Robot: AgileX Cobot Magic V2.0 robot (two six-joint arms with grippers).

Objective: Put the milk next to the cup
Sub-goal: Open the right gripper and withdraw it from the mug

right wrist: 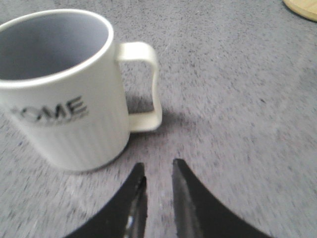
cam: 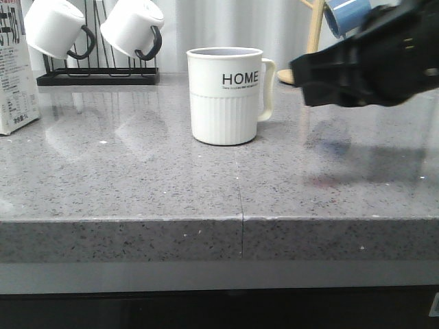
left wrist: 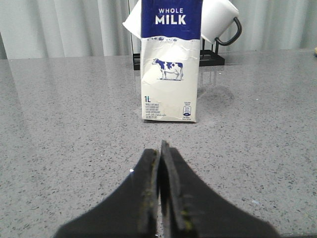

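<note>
The milk (cam: 14,75) is a tall white carton at the far left edge of the grey counter; in the left wrist view its blue "WHOLE MILK" top and cow picture (left wrist: 170,69) face me, upright. My left gripper (left wrist: 160,146) is shut and empty, a short way in front of the carton. The cup (cam: 225,96), a cream mug reading "HOME", stands mid-counter with its handle to the right. My right arm (cam: 377,58) hovers to the right of the handle. The right gripper (right wrist: 157,166) is open by a narrow gap, empty, close to the cup (right wrist: 59,99).
A black rack (cam: 96,75) at the back left holds two white mugs with black handles (cam: 62,27). A blue mug (cam: 346,14) hangs on a wooden stand (cam: 315,31) at the back right. The counter's front edge (cam: 219,221) runs across the view.
</note>
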